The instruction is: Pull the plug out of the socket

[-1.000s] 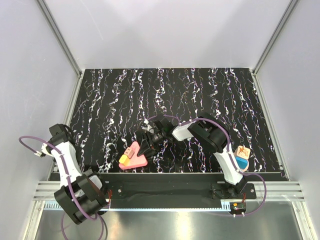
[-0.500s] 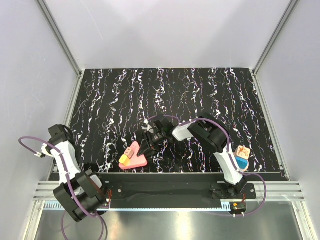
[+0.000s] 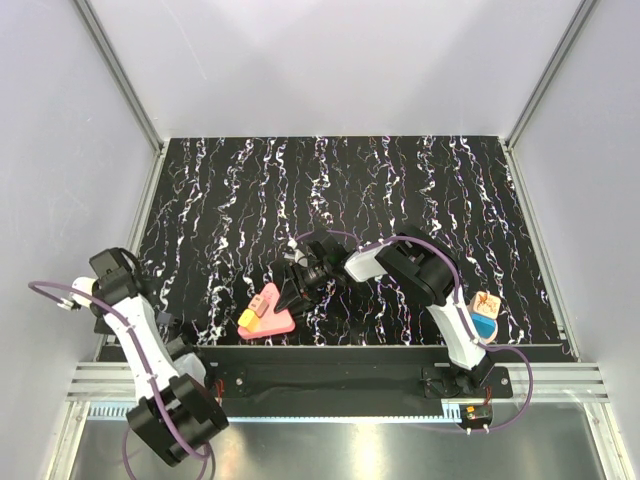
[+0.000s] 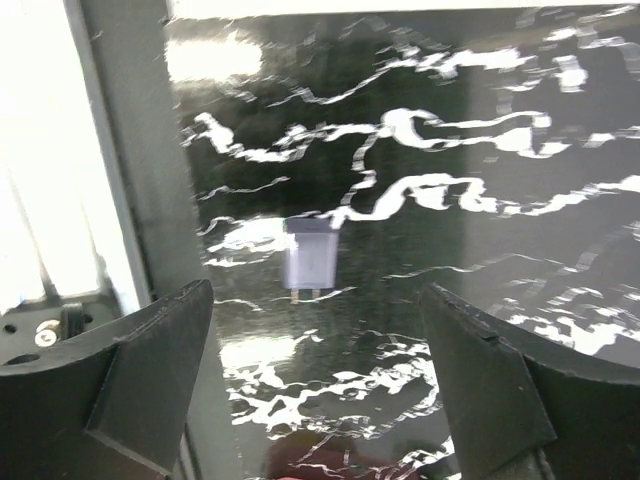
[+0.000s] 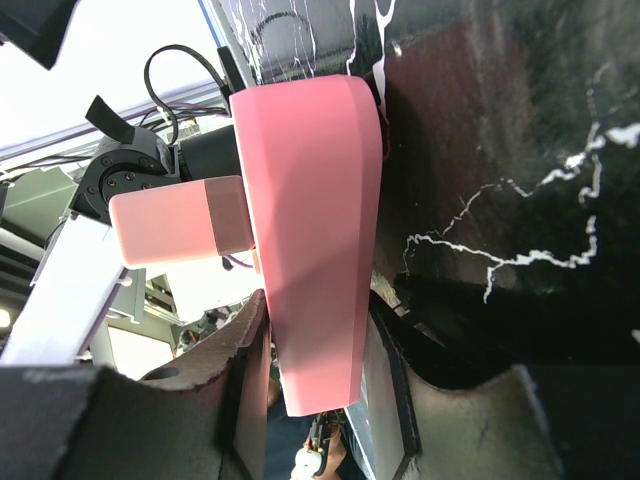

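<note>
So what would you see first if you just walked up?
The bright pink socket with a yellow block on it stands out on the black-and-white marbled table, near the front edge. The right claw is closed on the socket. A blue and wooden toy sits by the right arm's base.

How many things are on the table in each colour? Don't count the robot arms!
Pink: 2, the socket and a block on it
Yellow: 1, the plug
Blue: 1, the blue piece
Tan: 1, the wooden block
Grey: 1, the grey piece
Total: 6
</note>
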